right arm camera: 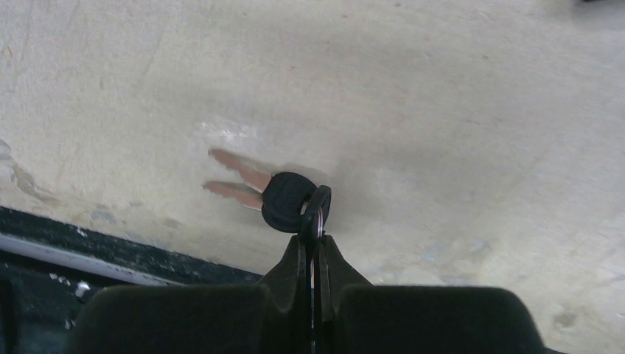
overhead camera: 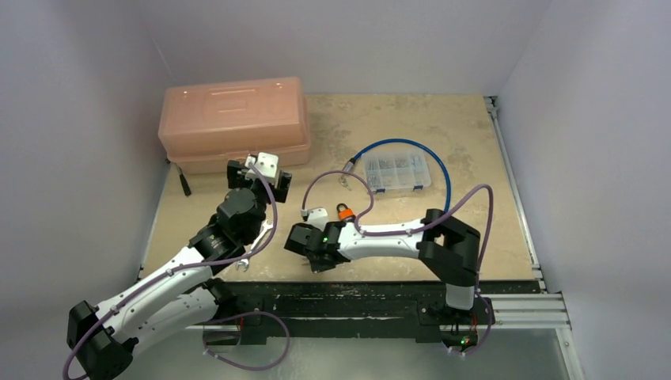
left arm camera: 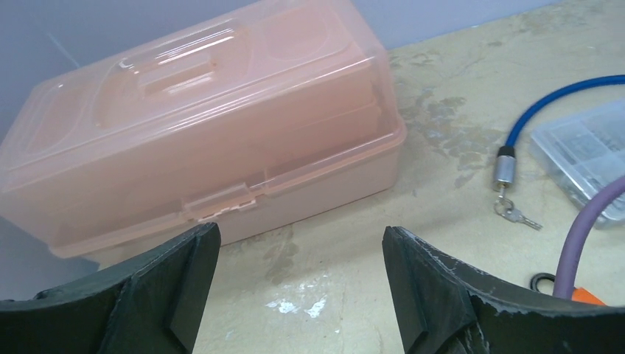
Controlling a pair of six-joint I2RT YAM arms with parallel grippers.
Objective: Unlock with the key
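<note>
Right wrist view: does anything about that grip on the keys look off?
Yes. The right gripper is shut on the thin key ring, not on a key head, so both black-headed keys splay loose beyond it. That grip probably won't steer a key into the orange padlock.

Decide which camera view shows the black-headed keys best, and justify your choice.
The right wrist view: the black-headed keys are pinched by their ring in the shut right gripper, both blades visible. In the top external view the gripper itself hides them; the left wrist view does not show them.
</note>
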